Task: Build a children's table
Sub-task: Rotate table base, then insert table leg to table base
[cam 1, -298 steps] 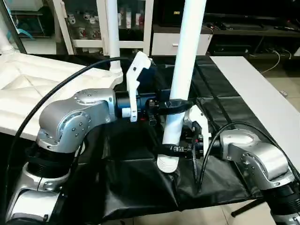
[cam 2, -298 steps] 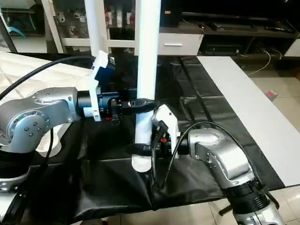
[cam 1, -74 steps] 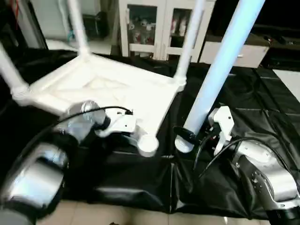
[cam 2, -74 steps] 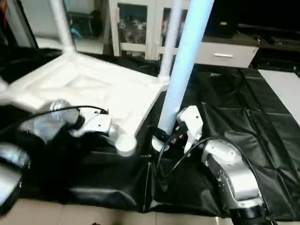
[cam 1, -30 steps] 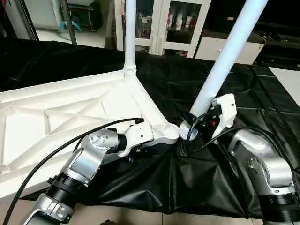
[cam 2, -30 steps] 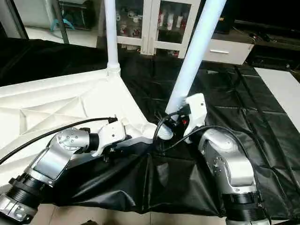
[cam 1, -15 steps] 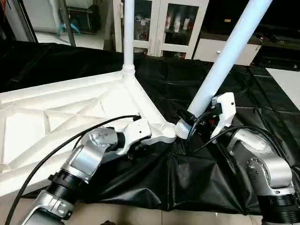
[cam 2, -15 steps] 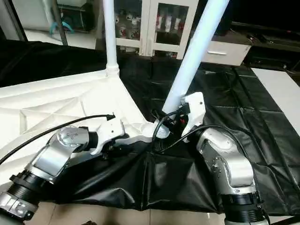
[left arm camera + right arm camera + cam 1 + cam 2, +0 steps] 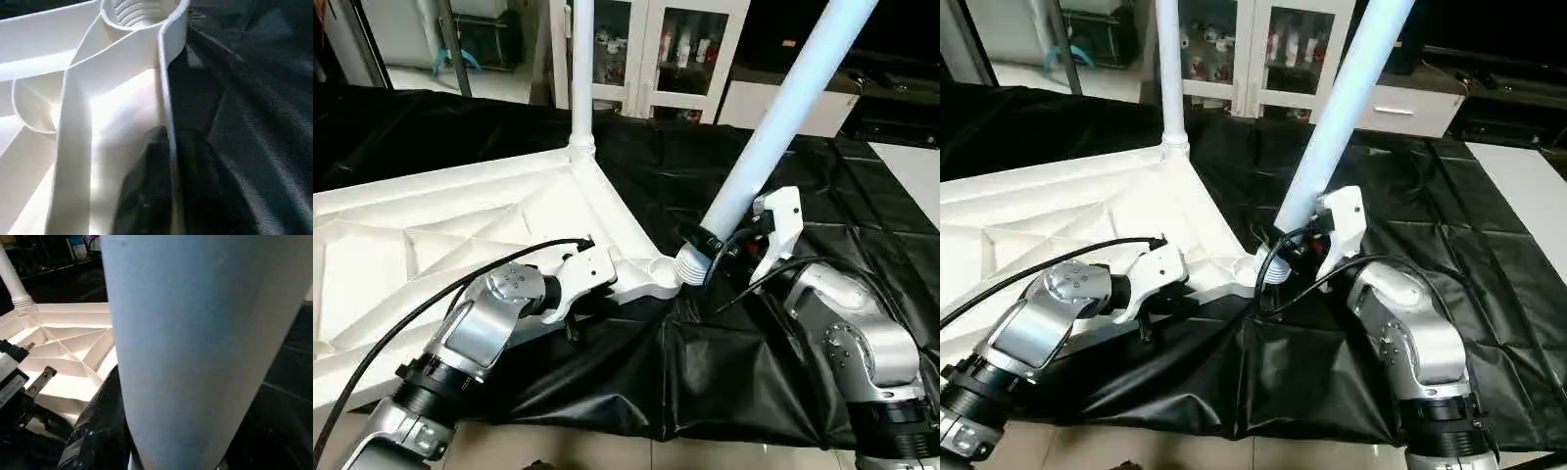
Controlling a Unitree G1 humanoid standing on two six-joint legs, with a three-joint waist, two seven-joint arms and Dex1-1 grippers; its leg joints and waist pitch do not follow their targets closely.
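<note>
Underneath everything, a black sheet, creased, draped over the near edge. Behind it, a white cabinet with glass doors.

On the sheet, to the robot's left, the top – upside down, ribbed underside facing up, one corner pointing toward the middle of the scene. At that near corner, a round socket, open upward, with ridges visible inside its wall in the left wrist view.

Next in size, the leg: long, white, tilted, leaning away to the robot's right and running out past the upper edge. Lower end ribbed, resting at the right-hand lip of the socket, not upright in it; cannot tell how far in, if at all. At the far corner of the top, a far leg, standing upright in its own socket.

Then the right gripper – clamped around the leg just above the ribbed end, black fingers wrapping the tube from both sides, just beside the socket. Silver right forearm reaching in from the lower right, a black cable looping off the wrist.

Last, the left gripper, low at the top's near edge, just left of the socket. Dark fingers astride the thin rim wall, one inside the rib pocket and one outside over the sheet, closed against the rim. Socket directly ahead of the fingertips, near but apart from them.
</note>
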